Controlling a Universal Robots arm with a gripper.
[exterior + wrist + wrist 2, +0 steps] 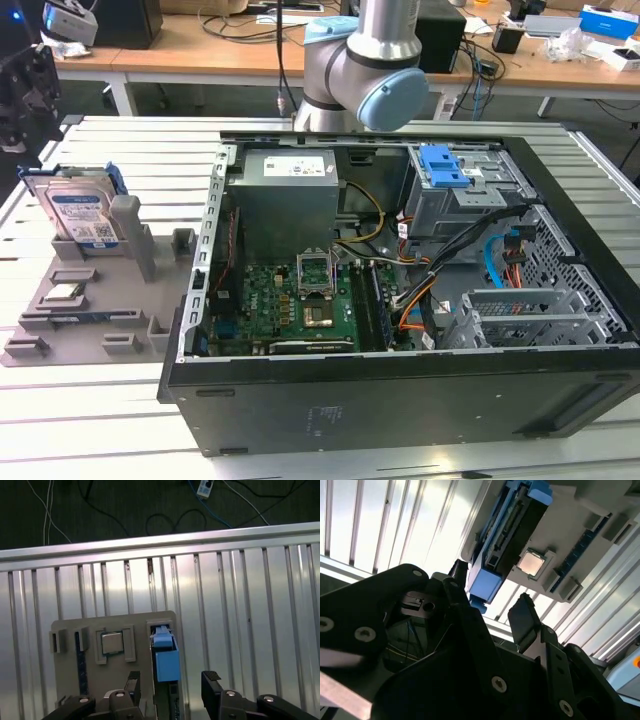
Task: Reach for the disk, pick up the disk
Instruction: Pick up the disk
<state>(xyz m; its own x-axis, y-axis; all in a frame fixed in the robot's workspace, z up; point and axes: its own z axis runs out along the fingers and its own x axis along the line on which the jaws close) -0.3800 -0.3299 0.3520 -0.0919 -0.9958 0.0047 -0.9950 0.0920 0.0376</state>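
There, the gripper (172,676) hung with its fingers spread apart above the disk (166,662), clear of it. In the exterior view, the disk stood upright in the grey holder (140,300), at nine o'clock of the open computer case (400,420).

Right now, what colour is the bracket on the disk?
Blue, clearest on the disk in the first wrist view.

Slatted aluminium table (90,420) bearing one open black computer case (400,410) with green motherboard (300,300), grey power supply (290,205) and silver drive cage (440,210) topped by a blue latch (445,165); just beside it, a grey holder tray (130,320) carrying a small silver chip (63,293).
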